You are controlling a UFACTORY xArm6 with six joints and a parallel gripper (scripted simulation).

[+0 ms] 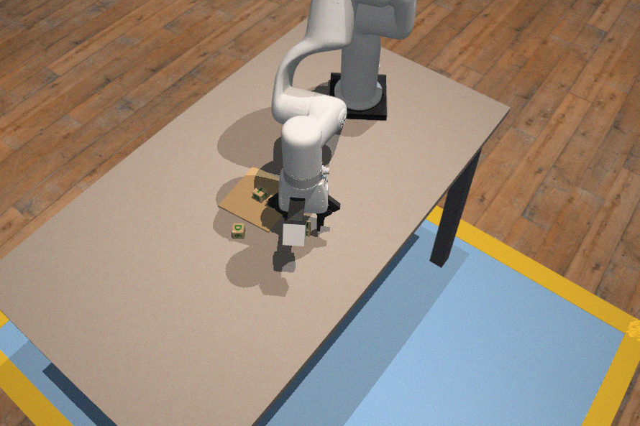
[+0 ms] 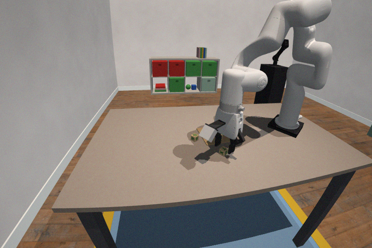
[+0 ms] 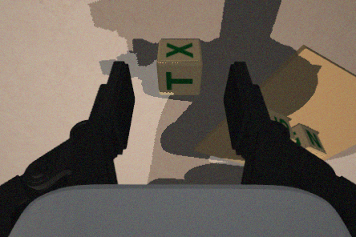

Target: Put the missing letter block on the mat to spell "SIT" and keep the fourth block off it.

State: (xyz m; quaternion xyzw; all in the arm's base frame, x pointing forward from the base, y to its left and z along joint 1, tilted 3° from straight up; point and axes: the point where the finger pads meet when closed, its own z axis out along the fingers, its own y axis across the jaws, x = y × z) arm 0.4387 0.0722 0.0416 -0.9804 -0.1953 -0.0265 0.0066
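Note:
A wooden block (image 3: 179,66) with a green X on one face and a green T on another lies on the bare table, just off the tan mat (image 3: 313,102). It also shows in the exterior view (image 2: 223,151) and half hidden in the top view (image 1: 308,227). My gripper (image 3: 179,80) is open, with one finger on each side of this block and gaps on both sides. It points down, low over the table (image 2: 225,146). Two blocks lie on the mat; one (image 3: 309,138) shows an N on its side, the other (image 3: 281,123) is partly hidden behind my right finger.
A fourth block (image 1: 238,230) with a D on top lies on the table off the mat's near corner, also seen in the exterior view (image 2: 194,137). The mat (image 1: 253,199) lies under my wrist. The arm's base (image 1: 359,95) stands behind it.

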